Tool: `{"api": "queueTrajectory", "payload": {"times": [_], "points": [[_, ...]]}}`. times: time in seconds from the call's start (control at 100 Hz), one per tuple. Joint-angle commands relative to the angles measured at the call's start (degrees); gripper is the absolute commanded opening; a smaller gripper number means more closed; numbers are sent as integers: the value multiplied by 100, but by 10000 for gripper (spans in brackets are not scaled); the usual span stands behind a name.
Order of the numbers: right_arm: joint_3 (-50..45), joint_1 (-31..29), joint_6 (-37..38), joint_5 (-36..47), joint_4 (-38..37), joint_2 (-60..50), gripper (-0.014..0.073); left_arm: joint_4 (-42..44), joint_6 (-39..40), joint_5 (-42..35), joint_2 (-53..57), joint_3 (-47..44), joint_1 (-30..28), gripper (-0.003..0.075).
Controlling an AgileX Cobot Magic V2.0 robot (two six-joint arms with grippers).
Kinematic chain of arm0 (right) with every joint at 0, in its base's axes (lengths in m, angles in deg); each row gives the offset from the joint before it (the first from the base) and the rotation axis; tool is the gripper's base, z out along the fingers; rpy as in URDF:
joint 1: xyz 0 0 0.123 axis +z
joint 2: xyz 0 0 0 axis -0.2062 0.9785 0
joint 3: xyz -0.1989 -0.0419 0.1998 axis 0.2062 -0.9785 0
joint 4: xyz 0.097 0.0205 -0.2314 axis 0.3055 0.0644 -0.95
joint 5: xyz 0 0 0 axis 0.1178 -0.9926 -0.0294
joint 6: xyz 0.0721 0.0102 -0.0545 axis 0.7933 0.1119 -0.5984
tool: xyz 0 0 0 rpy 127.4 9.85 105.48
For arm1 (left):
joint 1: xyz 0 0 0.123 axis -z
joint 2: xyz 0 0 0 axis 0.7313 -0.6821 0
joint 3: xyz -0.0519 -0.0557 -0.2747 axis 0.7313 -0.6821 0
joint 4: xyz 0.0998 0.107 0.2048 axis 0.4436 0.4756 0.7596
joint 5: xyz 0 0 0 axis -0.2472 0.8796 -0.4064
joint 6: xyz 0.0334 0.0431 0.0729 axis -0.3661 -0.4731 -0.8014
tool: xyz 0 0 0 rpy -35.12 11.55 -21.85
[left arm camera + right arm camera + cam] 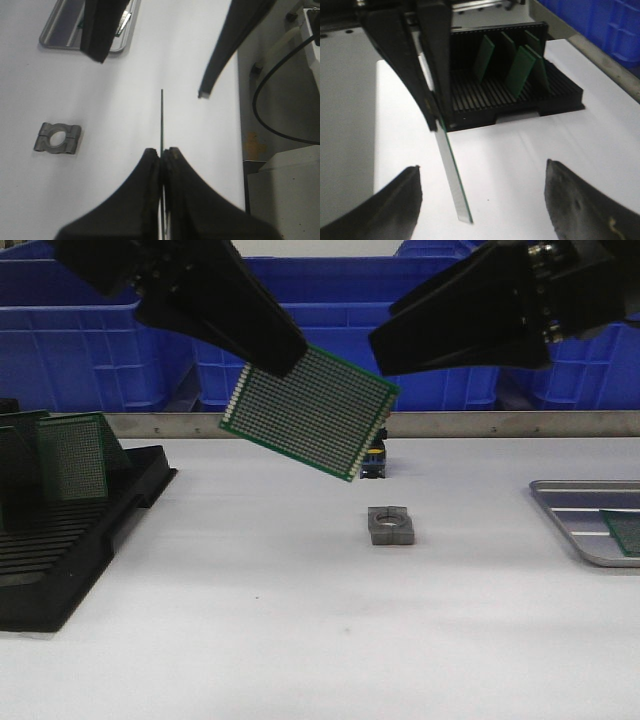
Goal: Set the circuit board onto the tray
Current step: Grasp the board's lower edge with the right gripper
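Left pincer (285, 358) grips a green perforated circuit board (310, 410) above the white tabletop (300, 620); right pincer (480, 200) hangs agape nearby.

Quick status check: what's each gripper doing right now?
Left gripper: closed, holding the green perforated circuit board in mid-air by its edge.
Right gripper: open, empty, beside the board.

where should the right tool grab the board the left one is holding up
Grip the circuit board by its free lower right edge, opposite the corner the left tool pinches. The board hangs tilted in the air with that end unobstructed, and the right tool sits open beside it, so closing across the thin faces from the right looks easiest.
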Motion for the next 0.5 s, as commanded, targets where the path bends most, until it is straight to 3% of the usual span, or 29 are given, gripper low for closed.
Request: {"api": "queueTrajectory", "payload": {"times": [0.0, 0.49], "points": [[170, 144, -86, -202, 171, -132, 535, -345, -3, -50, 70, 166, 142, -20], [165, 235, 782, -440, -396, 471, 535, -429, -3, -39, -14, 166, 265, -20]]}}
